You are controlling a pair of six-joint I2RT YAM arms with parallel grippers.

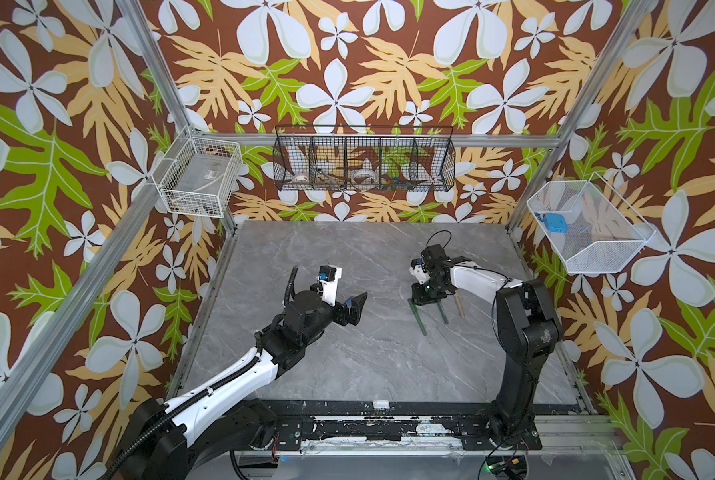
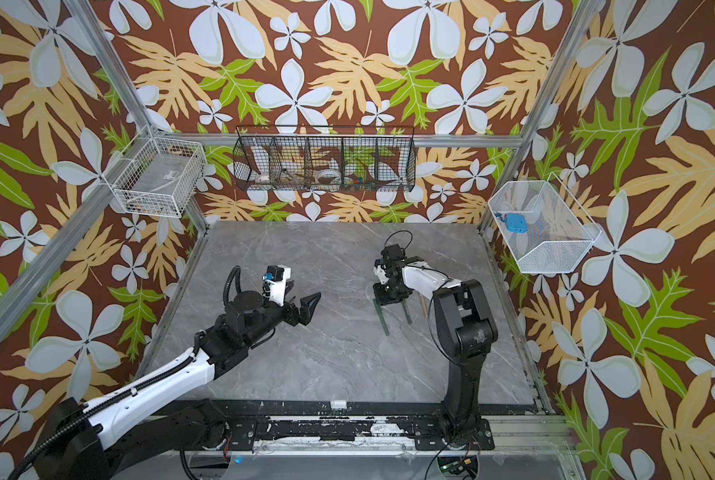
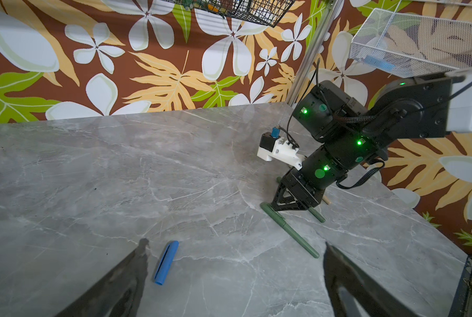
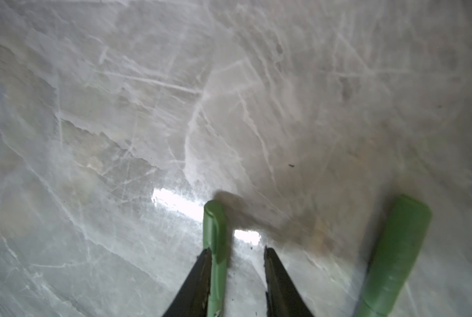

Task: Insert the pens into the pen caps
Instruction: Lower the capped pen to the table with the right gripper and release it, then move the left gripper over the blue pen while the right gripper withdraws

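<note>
1. Booth with loud floral wallpaper (image 1: 347,62) all round and wire baskets hung on it. Grey marble desk (image 1: 347,365) underneath.
2. The right arm (image 1: 526,332) bends down onto the far right part of the desk. The left arm (image 1: 239,365) reaches in from the near left and hangs above it.
3. Three pens lie close together under the right arm. There's a green pen (image 3: 289,229) that looks capped to me, a second green pen (image 3: 317,215) just beside it, and a tan pen (image 1: 459,307) partly hidden behind.
4. A blue cap (image 3: 167,262) lies flat on the desk, on its own, well apart from the pens. I can't spot a blue pen in any view.
5. My read is that this is the set-down of the capped green pen. Blue looks next, so the left side has to drop onto the cap and grip it with the open end free, and a blue pen has to turn up.
6. The right fingers (image 4: 196,280) are parted a little with their tips at the desk. One rests against the green pen's side and there's a gap to the other, so it's released, not pinched. The left fingers (image 3: 119,288) are spread wide and empty, above the blue cap without touching it.
</note>
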